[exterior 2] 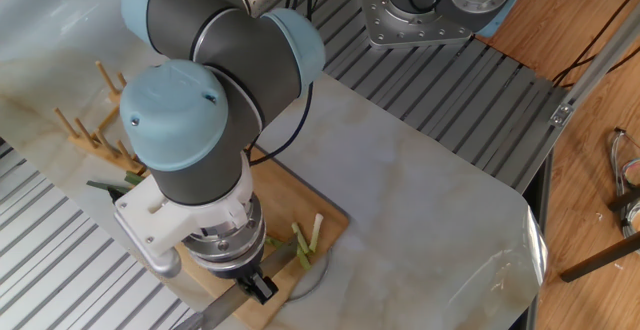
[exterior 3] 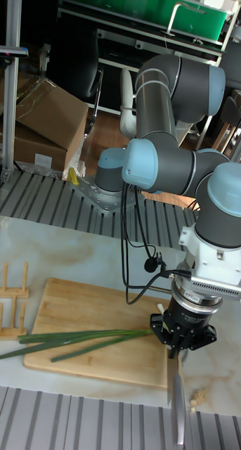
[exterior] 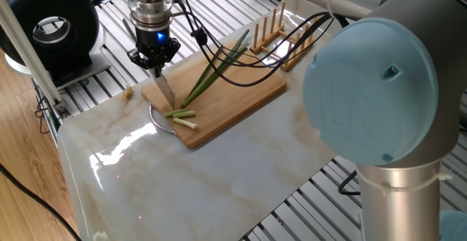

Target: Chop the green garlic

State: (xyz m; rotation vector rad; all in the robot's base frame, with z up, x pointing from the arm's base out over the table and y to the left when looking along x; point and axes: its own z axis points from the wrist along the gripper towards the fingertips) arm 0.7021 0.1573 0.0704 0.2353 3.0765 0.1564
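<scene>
The green garlic (exterior: 213,73) lies lengthwise on the wooden cutting board (exterior: 244,98), its dark leaves toward the peg rack. Three short cut pieces (exterior: 181,114) lie near its cut end, and they also show in the other fixed view (exterior 2: 314,232). My gripper (exterior: 155,64) is shut on a knife (exterior: 165,90). The blade points down onto the board just left of the stalk's cut end. In the tall fixed view the gripper (exterior 3: 180,346) hangs at the right end of the stalk (exterior 3: 85,337). There the knife blade (exterior 3: 178,408) reaches past the board's edge.
A wooden peg rack (exterior: 281,28) stands behind the board. Black cables (exterior: 241,60) drape over the stalk. A black round device (exterior: 55,23) sits at the back left. A small tan bit (exterior: 128,91) lies on the marble beside the board. The arm's large blue joint (exterior: 372,88) fills the right.
</scene>
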